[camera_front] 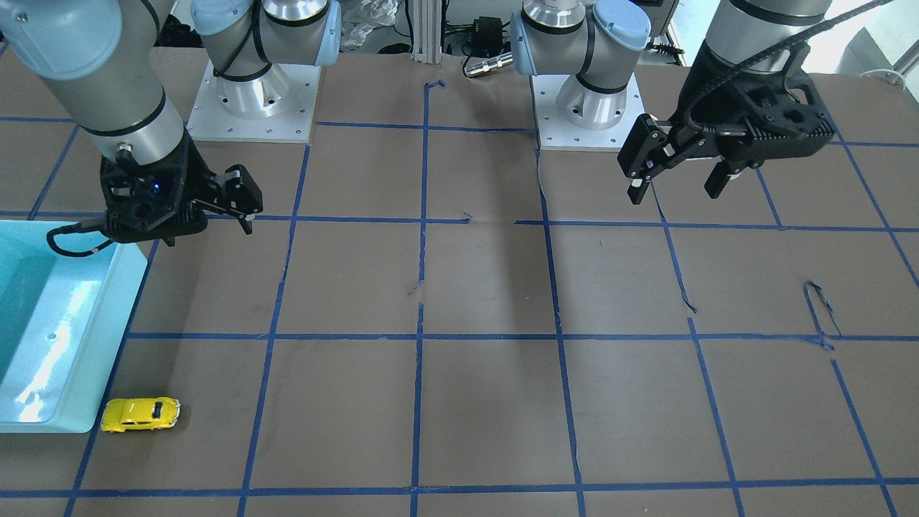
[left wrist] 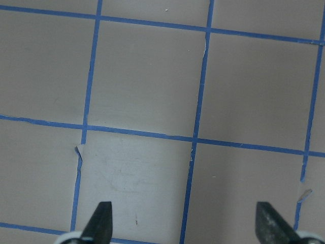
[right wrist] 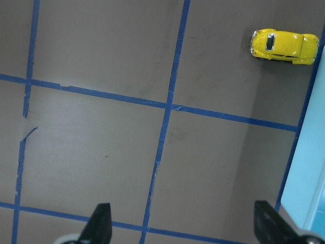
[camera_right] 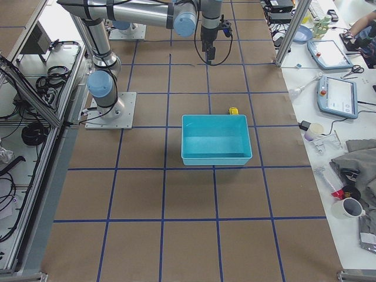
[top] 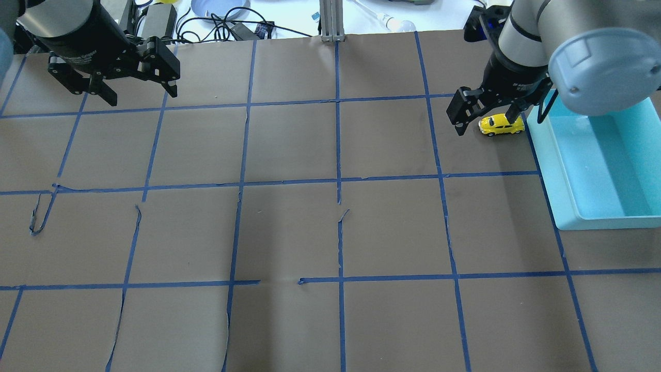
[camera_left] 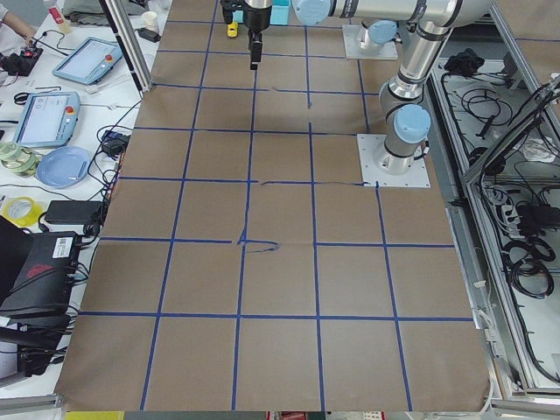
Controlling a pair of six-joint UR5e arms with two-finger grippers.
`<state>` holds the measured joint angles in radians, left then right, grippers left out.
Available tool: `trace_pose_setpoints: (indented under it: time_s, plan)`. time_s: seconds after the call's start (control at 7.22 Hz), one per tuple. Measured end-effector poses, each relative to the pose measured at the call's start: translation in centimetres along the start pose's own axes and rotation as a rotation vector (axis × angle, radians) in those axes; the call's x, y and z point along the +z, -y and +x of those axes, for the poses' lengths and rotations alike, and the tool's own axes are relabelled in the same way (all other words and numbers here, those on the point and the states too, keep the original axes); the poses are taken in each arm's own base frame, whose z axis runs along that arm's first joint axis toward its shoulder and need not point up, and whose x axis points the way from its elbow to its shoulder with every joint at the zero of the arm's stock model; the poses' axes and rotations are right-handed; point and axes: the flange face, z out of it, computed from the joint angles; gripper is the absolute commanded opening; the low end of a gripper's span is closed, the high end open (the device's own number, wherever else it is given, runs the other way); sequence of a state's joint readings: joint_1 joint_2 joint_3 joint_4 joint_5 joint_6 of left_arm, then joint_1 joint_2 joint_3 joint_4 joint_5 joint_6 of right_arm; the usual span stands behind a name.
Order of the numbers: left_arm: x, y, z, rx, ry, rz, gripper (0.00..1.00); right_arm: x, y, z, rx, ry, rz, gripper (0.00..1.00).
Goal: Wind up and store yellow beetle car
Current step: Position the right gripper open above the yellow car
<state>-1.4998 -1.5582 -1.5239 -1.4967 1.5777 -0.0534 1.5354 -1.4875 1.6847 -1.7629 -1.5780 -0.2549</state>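
Note:
The yellow beetle car (top: 501, 125) stands on its wheels on the brown table, right next to the far corner of the teal bin (top: 568, 206). It also shows in the front view (camera_front: 140, 414) and at the top right of the right wrist view (right wrist: 284, 46). My right gripper (top: 485, 124) hangs open and empty well above the table, short of the car (camera_front: 208, 226). Its fingertips (right wrist: 99, 223) frame bare table. My left gripper (top: 142, 93) is open and empty, high over the far left of the table (camera_front: 678, 179).
The teal bin (camera_front: 108, 337) is empty and open-topped at my right, and its edge shows in the right wrist view (right wrist: 310, 168). Blue tape lines grid the brown paper table cover. The left wrist view shows only taped paper between the left gripper's (left wrist: 185, 223) fingertips. Cables and tablets lie beyond the table's far edge.

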Motion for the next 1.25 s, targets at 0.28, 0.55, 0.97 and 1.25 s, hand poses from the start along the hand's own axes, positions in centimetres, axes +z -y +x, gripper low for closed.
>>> trace_pose_setpoints:
  time_s: [0.28, 0.55, 0.97, 1.25]
  plan:
    - [0.2, 0.1, 0.0, 0.001, 0.003, -0.004, 1.00, 5.1, 0.8, 0.9, 0.001, 0.005, -0.014, 1.00]
    - [0.3, 0.2, 0.0, 0.001, 0.004, -0.006, 1.00, 9.4, 1.9, 1.8, 0.007, 0.009, -0.017, 1.00]
    - [0.4, 0.2, 0.0, 0.002, 0.002, -0.007, 1.00, 12.9, 3.5, 5.0, -0.147, 0.011, -0.016, 1.00]
    - [0.3, 0.2, 0.0, 0.003, 0.000, -0.007, 1.00, 13.1, 4.5, 8.5, -0.289, 0.000, 0.005, 1.00]
